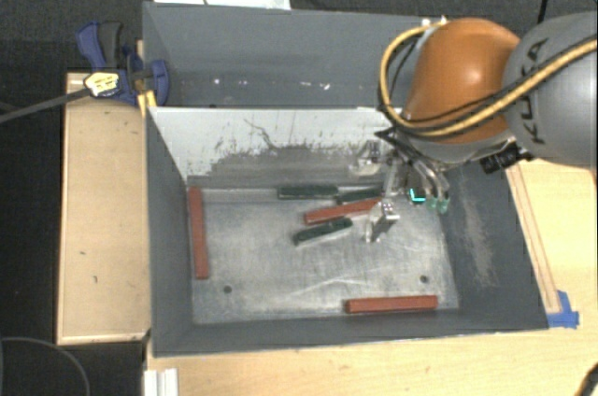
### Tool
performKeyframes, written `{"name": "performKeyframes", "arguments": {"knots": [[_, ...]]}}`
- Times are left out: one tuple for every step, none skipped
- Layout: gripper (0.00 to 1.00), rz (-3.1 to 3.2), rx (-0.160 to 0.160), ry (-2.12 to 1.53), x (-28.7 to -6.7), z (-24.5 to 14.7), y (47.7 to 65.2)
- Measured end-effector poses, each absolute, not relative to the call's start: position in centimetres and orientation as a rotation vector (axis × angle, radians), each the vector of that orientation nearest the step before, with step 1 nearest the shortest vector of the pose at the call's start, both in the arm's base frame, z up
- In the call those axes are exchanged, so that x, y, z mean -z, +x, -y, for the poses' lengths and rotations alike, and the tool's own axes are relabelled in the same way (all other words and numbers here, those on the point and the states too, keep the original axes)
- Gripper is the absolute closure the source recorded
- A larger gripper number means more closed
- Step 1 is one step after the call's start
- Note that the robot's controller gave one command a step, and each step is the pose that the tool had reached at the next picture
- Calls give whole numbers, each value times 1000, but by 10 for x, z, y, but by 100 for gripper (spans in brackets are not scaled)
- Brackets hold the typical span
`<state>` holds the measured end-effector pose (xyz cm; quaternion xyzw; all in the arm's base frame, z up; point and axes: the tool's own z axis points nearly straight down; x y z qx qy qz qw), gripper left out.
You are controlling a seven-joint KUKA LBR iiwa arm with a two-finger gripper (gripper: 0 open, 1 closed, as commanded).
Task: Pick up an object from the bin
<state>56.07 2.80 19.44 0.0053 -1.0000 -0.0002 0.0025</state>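
Currently gripper (381, 221) sits low at the right end of the red-brown flat bar (327, 215), centre of grey metal bin (308, 277). Dark green stick (322, 233) lies just beside. I can't tell the jaw opening; the view from above makes it hard to judge.

A red stick (329, 215) lies flat mid-bin (280, 77), ends toward 3 and 9 o'clock, slightly tilted. Upper green stick (306, 191) lies at its 11 o'clock, lower green stick (321, 234) just beside it at 6 o'clock.

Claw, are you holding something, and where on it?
Cannot tell. The claw sits at the right end of the middle red-brown stick, beside a dark green stick.
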Motion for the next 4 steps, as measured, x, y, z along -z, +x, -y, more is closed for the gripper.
{"name": "performKeyframes", "arguments": {"knots": [[0,3145,1,15,-199,-28,562],[0,3147,1,122,-122,-44,581],[0,3134,1,162,-82,-47,583],[0,3144,1,44,-126,-48,589]]}}
